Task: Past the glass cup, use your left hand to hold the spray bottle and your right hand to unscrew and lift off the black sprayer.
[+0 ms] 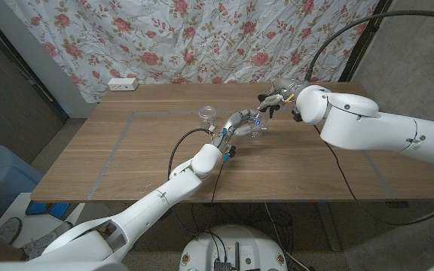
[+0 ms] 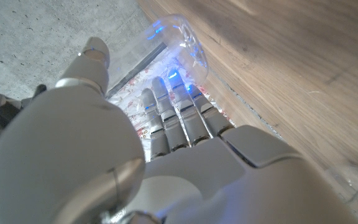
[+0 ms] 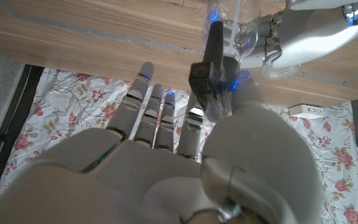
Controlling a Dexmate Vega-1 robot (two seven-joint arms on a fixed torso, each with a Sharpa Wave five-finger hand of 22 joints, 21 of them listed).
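**Inspector A:** Where is the clear plastic spray bottle (image 1: 256, 128) placed?

**Inspector B:** It is seen just right of centre in the upper half of the head view, to the right of the small glass cup (image 1: 207, 114) on the wooden surface (image 1: 126, 162). It is gripped by the left hand (image 1: 241, 123), whose fingers (image 2: 166, 102) are wrapped round the transparent body in the left wrist view.

**Inspector A:** And the black sprayer (image 3: 214, 65)?

**Inspector B:** It is found at the bottle's right-hand end in the head view, directly against the right hand (image 1: 276, 100). In the right wrist view it is seen between the thumb and the nearer fingers (image 3: 157, 115); the remaining fingers are extended and spread. A pinch on the sprayer is judged likely, though full contact cannot be confirmed.

**Inspector A:** Which relation governs the coming move?

**Inspector B:** The bottle's long axis is tilted, running from the left hand up and to the right towards the right hand. The right hand is the nearer to the sprayer. Rotation about that axis, then withdrawal along it, is judged to be required.
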